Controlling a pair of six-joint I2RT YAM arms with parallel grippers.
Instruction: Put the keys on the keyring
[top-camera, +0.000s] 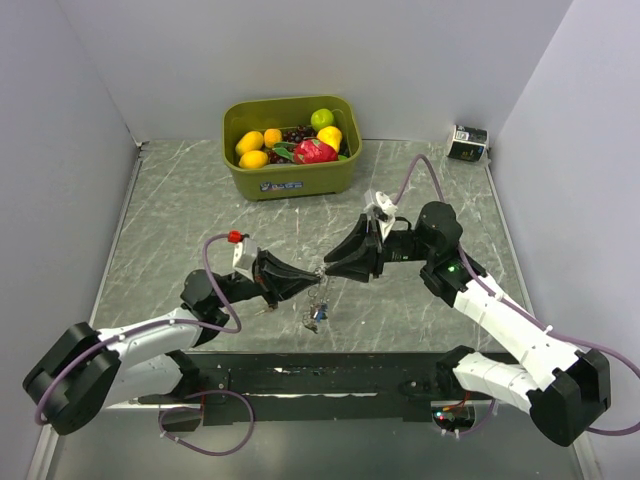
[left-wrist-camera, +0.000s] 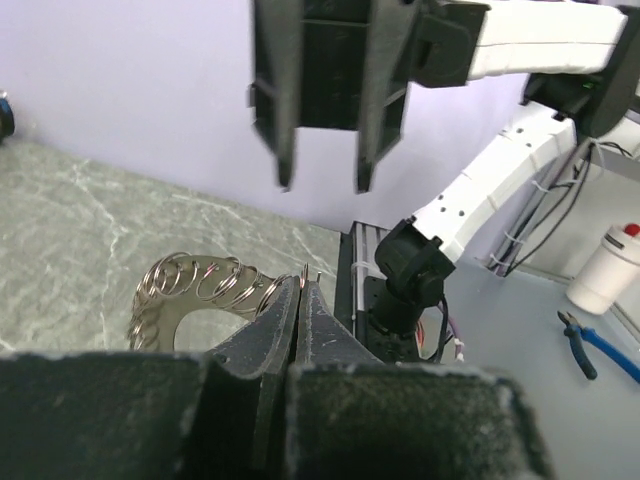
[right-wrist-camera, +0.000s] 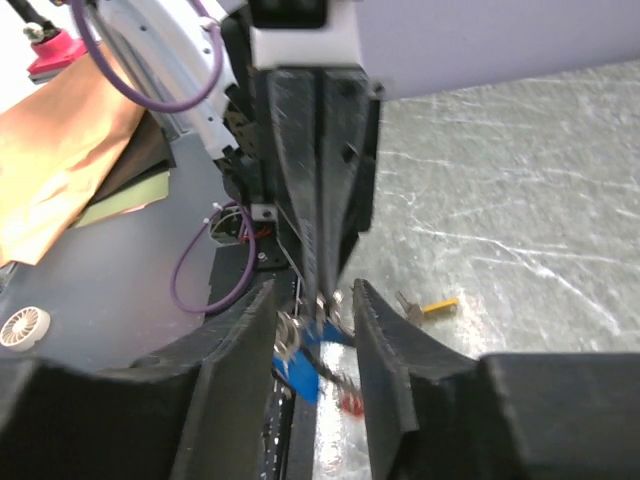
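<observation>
The left claw (left-wrist-camera: 303, 290) pinches the keyring (left-wrist-camera: 195, 285) up so keys (top-camera: 317, 314) hang under it; the right claw (left-wrist-camera: 322, 180) is spread around it.

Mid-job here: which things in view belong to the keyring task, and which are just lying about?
Job: keyring, pinched in the left gripper; keys hanging from it; loose yellow key; right gripper.
Lying about: green bin of fruit; small box at the back corner.
</observation>
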